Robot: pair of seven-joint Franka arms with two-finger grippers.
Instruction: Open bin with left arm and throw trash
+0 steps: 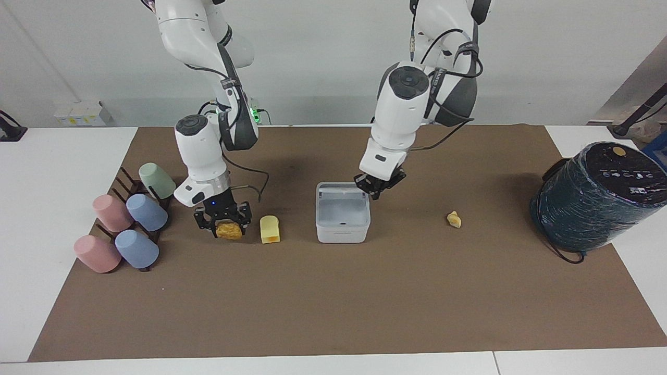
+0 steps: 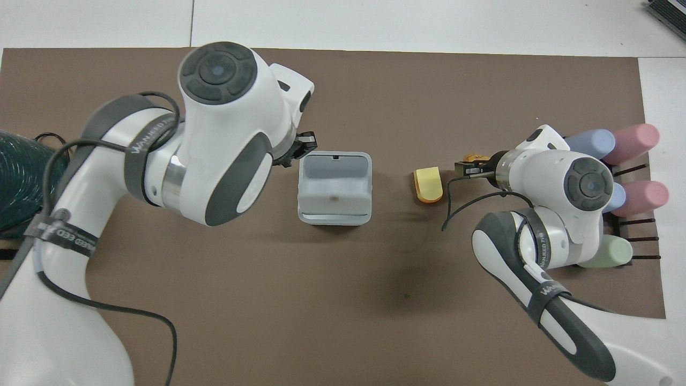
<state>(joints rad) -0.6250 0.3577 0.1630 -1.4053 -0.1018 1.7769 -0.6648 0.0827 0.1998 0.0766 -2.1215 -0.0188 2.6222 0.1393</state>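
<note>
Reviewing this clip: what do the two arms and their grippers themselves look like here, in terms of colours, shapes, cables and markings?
Both arms, the left arm and the right arm, are glossy white with rounded segments, dark grey joint covers and round dark caps. Black cables loop along each, held by black straps with white lettering. The left gripper and right gripper are black and two-fingered. A green light glows on the right arm.

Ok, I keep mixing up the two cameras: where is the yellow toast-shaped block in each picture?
Facing view: the yellow block lies on the brown mat between the open white bin and the brown lump held by the right gripper.
Overhead view: the block sits mirrored, again between the bin and the right gripper.
Shared landmark: the bin.
</note>
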